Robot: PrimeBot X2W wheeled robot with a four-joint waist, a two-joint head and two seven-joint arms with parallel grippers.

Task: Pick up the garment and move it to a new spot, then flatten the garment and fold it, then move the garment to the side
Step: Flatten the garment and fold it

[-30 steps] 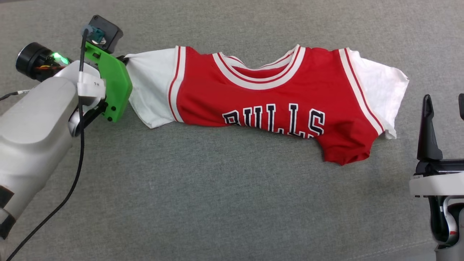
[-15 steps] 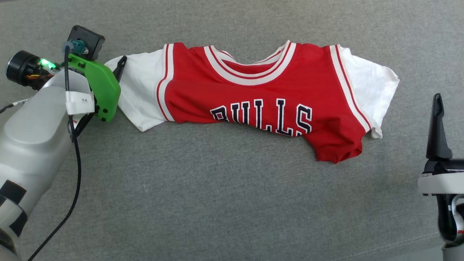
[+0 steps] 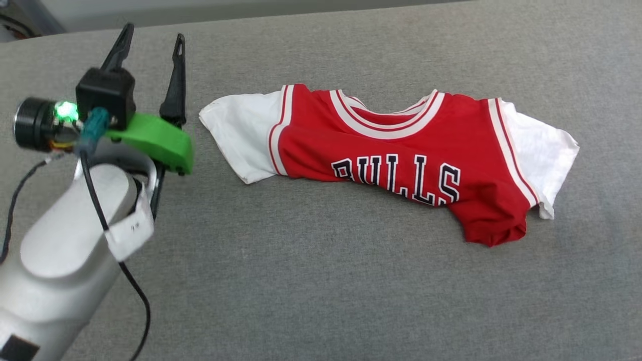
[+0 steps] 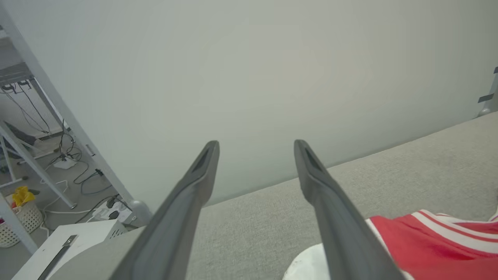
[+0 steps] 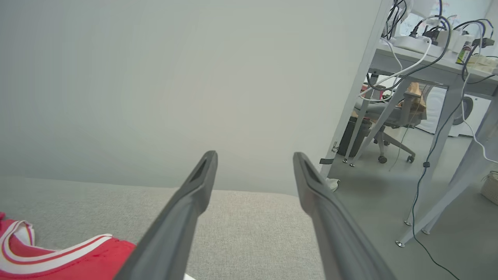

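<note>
The garment point(image 3: 401, 155), a red jersey with white sleeves and black "BULLS" lettering, lies face up on the grey surface point(image 3: 311, 281), its lower half folded under. My left gripper point(image 3: 153, 42) is open and raised, left of the white sleeve and clear of it, with nothing between its fingers. In the left wrist view that gripper point(image 4: 256, 146) is spread wide, with the garment point(image 4: 428, 249) at the lower right. In the right wrist view my right gripper point(image 5: 255, 155) is open and empty, with a corner of the garment point(image 5: 58, 260) at the lower left.
The grey surface ends at a far edge point(image 3: 301, 15) against a pale wall point(image 4: 249, 77). Beyond the ends stand desk legs with cables point(image 4: 46, 155) on one side and a desk and office chair point(image 5: 393, 112) on the other.
My left gripper has let go of the white sleeve, opened, lifted and turned its fingers upward. The head camera has shifted, and the right gripper has left its view.
</note>
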